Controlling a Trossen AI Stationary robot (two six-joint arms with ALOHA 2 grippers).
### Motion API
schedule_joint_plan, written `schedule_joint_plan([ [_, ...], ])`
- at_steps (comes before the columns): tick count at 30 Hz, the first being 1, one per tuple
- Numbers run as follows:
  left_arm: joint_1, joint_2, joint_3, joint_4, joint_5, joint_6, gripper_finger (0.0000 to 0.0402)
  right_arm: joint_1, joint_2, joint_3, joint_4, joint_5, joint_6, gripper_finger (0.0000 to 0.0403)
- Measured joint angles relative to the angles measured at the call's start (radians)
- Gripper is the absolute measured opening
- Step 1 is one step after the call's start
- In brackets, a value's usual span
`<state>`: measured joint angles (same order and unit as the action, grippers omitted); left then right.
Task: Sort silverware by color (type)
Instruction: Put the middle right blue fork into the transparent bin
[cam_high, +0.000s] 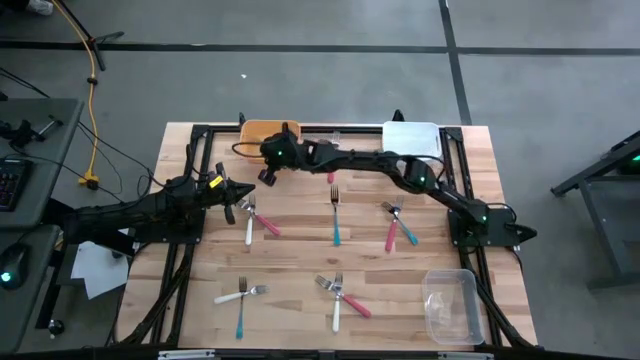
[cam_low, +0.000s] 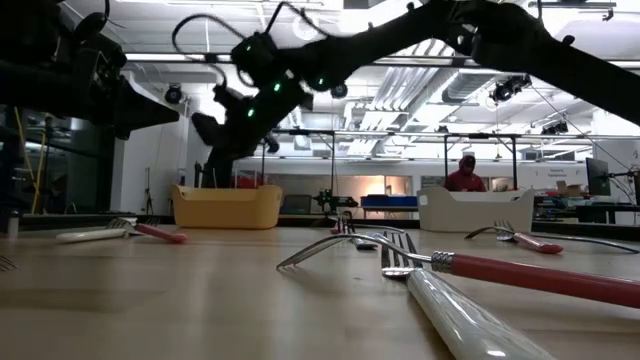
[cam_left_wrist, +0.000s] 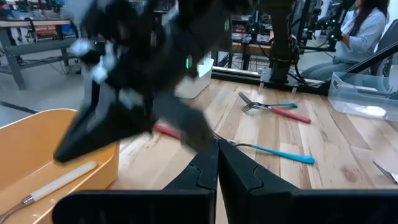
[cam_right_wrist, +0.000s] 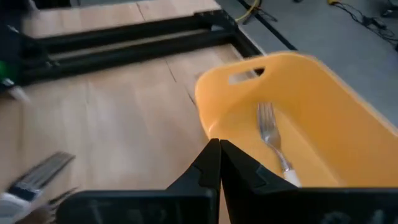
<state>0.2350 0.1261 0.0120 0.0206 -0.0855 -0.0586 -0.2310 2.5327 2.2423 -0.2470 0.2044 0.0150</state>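
The pale slatted wooden table (cam_high: 300, 260) still carries most of the work. At its twelve o'clock edge sit a yellow-orange plastic bin (cam_high: 262, 131) and, toward one o'clock, a white plastic bin (cam_high: 411, 138); a clear plastic container (cam_high: 450, 305) waits at five o'clock. The right gripper (cam_high: 268, 176) hangs just beside the yellow-orange bin with its fingers pressed together and empty, and a white-handled metal fork (cam_right_wrist: 273, 144) lies inside that bin. The left gripper (cam_high: 243, 195), also closed on nothing, waits at nine o'clock. Judging by this, sorting has barely begun: roughly ten small forks (cam_high: 336, 226) with white, red-pink or teal handles remain scattered in pairs from the centre to six o'clock.
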Motion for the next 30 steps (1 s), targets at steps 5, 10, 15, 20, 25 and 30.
schedule_joint_plan([
  [5,0.0,0.0,0.0,0.0,0.0,0.0,0.0,0.013,0.001,0.001,0.026,0.005,-0.014,0.0],
  [10,0.0,0.0,0.0,-0.001,0.001,0.001,0.0,0.016,0.007,-0.064,0.137,-0.067,-0.014,0.0],
  [15,0.0,0.0,0.0,0.0,0.0,0.0,0.0,0.024,0.013,-0.245,0.391,-0.161,0.045,0.0],
  [20,0.0,0.0,0.0,0.0,-0.001,0.0,0.0,0.066,-0.08,-0.415,0.433,-0.146,0.062,0.0],
  [25,0.0,0.0,0.0,0.0,-0.001,0.0,0.0,0.1,-0.224,-0.606,0.487,-0.095,0.079,0.0],
  [30,0.0,0.0,0.0,0.0,-0.003,0.0,0.0,0.123,-0.352,-0.775,0.541,-0.079,0.12,0.0],
])
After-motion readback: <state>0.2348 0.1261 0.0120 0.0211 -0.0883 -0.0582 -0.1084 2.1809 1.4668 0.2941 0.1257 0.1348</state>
